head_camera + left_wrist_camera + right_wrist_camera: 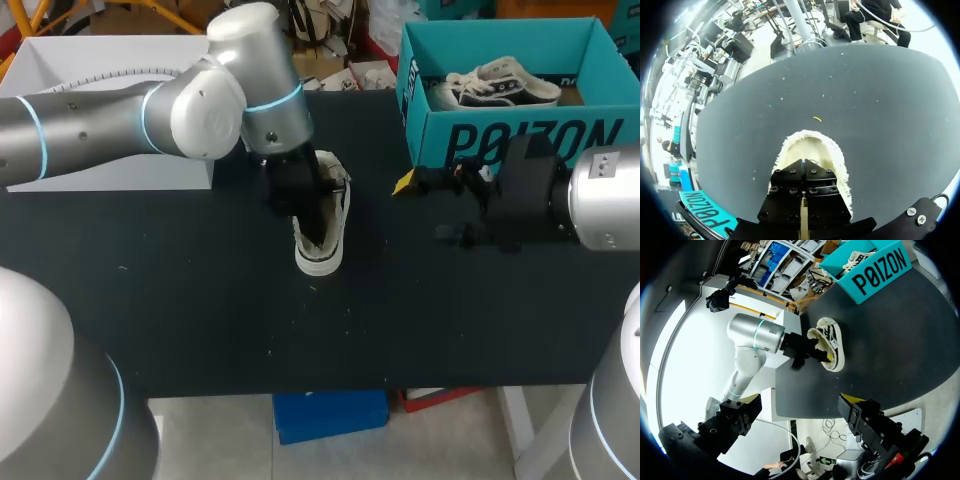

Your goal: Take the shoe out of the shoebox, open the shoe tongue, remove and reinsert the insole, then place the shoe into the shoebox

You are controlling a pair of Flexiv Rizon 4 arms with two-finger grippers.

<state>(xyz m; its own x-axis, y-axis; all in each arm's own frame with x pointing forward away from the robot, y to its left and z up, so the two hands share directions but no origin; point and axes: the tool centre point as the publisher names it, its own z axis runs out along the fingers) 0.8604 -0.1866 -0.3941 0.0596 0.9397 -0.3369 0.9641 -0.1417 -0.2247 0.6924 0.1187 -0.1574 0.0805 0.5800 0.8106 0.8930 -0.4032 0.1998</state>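
Teal shoebox [520, 140], dark lettering, 1 shoe [495, 88] inside.

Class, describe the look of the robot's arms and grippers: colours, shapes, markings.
The left arm and right arm are rounded silver-grey tubes with thin light-blue rings at the joints. The left gripper and right gripper are black and blocky; the right's tips are yellow.
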